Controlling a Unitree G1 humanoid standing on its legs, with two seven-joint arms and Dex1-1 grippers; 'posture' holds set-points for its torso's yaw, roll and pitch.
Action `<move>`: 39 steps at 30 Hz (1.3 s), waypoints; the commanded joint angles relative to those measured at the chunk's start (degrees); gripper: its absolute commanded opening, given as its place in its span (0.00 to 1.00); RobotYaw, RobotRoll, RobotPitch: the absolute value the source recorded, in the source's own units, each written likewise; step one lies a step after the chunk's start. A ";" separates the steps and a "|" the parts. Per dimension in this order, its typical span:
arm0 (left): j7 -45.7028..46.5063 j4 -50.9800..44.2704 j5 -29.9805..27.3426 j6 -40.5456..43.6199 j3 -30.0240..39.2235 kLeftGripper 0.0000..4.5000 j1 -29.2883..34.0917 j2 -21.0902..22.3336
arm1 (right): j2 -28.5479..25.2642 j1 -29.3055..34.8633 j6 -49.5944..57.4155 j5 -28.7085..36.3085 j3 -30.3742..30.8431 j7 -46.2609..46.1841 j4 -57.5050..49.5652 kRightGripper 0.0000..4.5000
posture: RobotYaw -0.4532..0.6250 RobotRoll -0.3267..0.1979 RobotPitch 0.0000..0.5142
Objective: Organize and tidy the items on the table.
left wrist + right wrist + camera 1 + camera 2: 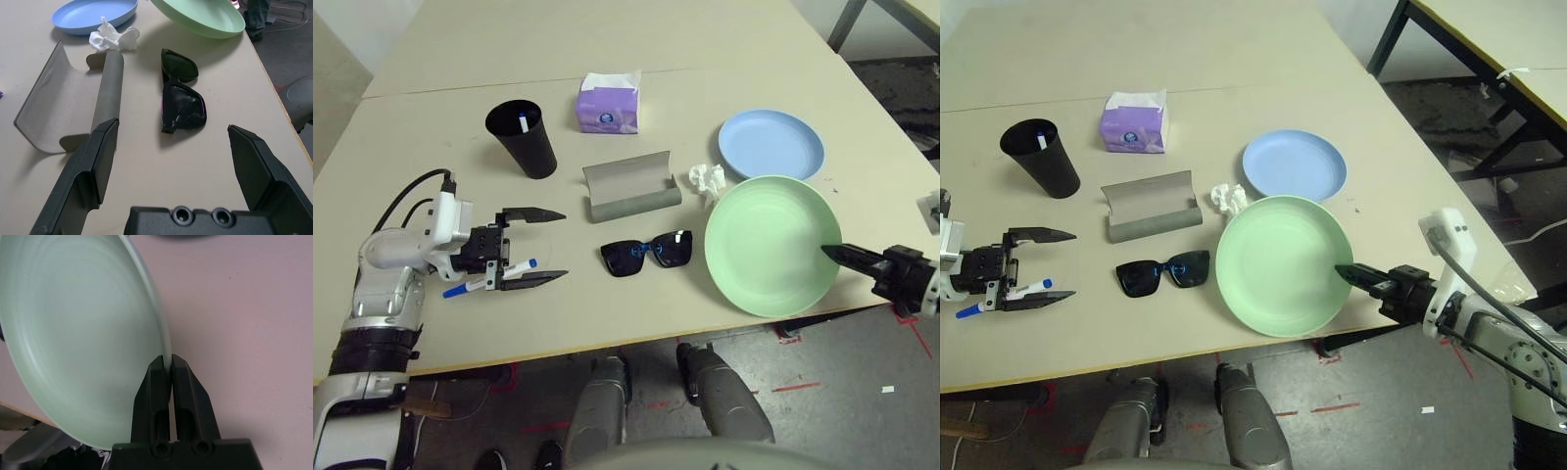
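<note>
While your right gripper (167, 357) is clamped on the thin rim of the green plate (769, 245), your left gripper (567, 245) has its two black fingers wide apart, with nothing between them. The green plate is round, smooth and shallow; it is tilted, and in the left wrist view it throws a soft shadow on the beige table (656, 308). Beyond it lies the light-blue plate (769, 142), also round and smooth, with its near edge partly covered by the green one. The tissue (708, 181) is white, thin and crumpled, just beside both plates.

The glasses case (631, 179) is grey and lies open, its walls curved. Nearer to you are the glossy black sunglasses (674, 250). The black cup (530, 147) is tall and round, and it contains one white marker (523, 122). Another marker (457, 291), slim and white with blue ends, lies partly under your left gripper. The purple box (607, 108) holds white tissue, which comes out of its top.
</note>
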 commanded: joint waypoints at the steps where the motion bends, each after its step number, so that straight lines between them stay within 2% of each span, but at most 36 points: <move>1: -0.65 0.72 1.14 -0.59 -0.43 1.00 0.29 -0.17 | -2.64 -2.47 4.19 2.84 -2.25 0.11 0.49 0.01 | 0.25 0.62 0.41; 6: -0.62 0.73 1.33 -0.82 -0.69 1.00 0.53 -0.36 | -4.78 -16.07 7.86 5.04 -0.56 -1.63 6.31 0.01 | 0.25 0.62 0.41; 9: -0.55 0.28 1.49 -1.14 -0.74 1.00 1.26 -0.42 | -5.62 -25.90 8.40 2.72 3.56 -2.32 11.68 0.01 | 0.26 0.62 0.41; 13: 0.14 -0.85 1.66 -1.53 -0.34 1.00 2.98 -0.43 | -6.38 -39.66 4.90 -4.64 12.35 -1.93 22.84 0.01 | 0.27 0.62 0.42; 18: 1.39 -2.80 1.56 -1.53 0.40 1.00 5.53 -0.46 | -4.71 -52.29 -2.53 -14.28 21.27 1.86 38.00 0.01 | 0.30 0.62 0.42; 21: 2.55 -4.19 1.38 -1.19 0.87 1.00 6.85 -0.52 | -4.07 -56.31 -8.06 -20.08 25.36 4.74 46.00 0.01 | 0.31 0.62 0.42; 27: 4.54 -7.38 1.01 -0.76 1.47 1.00 10.06 -0.45 | -2.10 -61.78 -17.07 -28.84 28.69 7.66 59.95 0.01 | 0.32 0.62 0.41; 31: 5.43 -8.57 0.84 -0.20 1.67 1.00 11.01 -0.33 | -1.10 -63.72 -21.55 -32.65 28.41 8.31 66.05 0.01 | 0.32 0.62 0.41; 39: 5.52 -9.02 1.17 0.05 0.76 1.00 11.14 -0.62 | 0.70 -68.28 -26.54 -36.06 26.23 7.76 73.89 0.01 | 0.32 0.62 0.41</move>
